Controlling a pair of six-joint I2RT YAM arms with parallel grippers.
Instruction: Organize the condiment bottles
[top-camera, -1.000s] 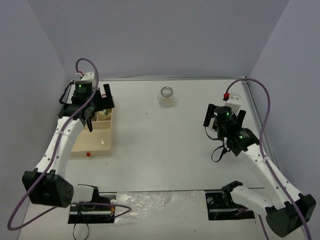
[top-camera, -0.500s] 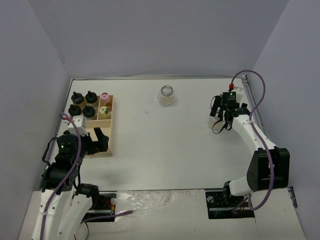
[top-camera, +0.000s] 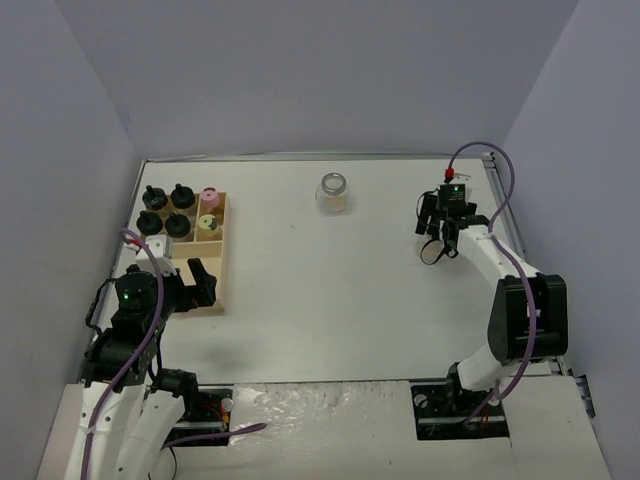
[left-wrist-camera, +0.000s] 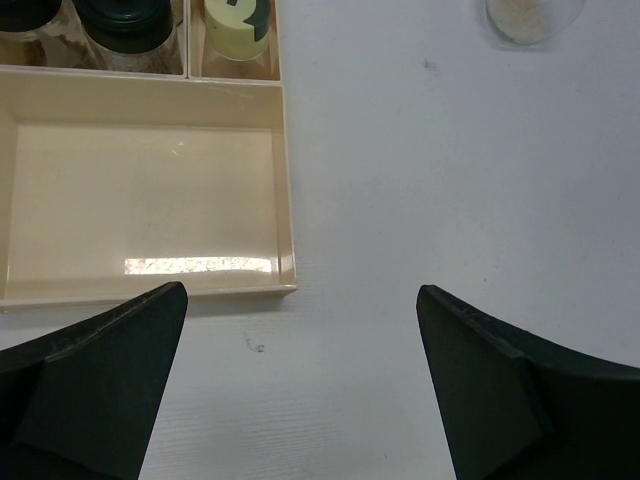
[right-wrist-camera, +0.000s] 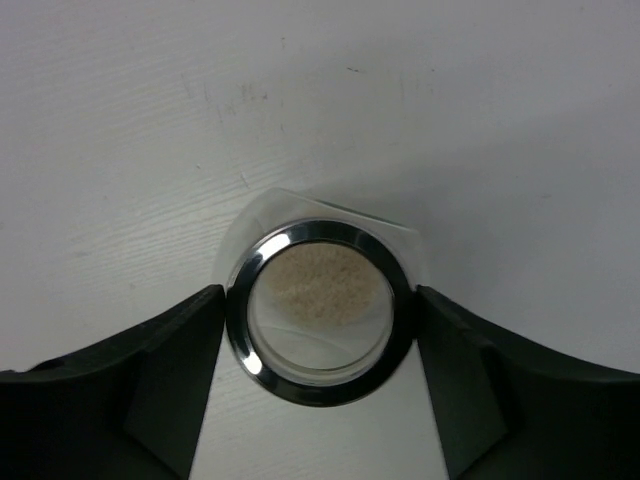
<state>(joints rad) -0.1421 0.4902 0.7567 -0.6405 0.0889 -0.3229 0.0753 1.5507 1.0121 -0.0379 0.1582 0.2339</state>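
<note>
The right gripper (top-camera: 437, 226) is closing on the upright wide clear jar with silvery lid (right-wrist-camera: 318, 305), far right of the pale wooden compartment tray (left-wrist-camera: 150, 200). The left gripper (left-wrist-camera: 302, 300), jaws spread, hangs at that tray's near edge.

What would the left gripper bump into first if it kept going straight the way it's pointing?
Probably the near right corner of the wooden tray, which lies almost dead ahead of the left gripper, or the bare table just beside it. Depth is hard to judge here.
</note>
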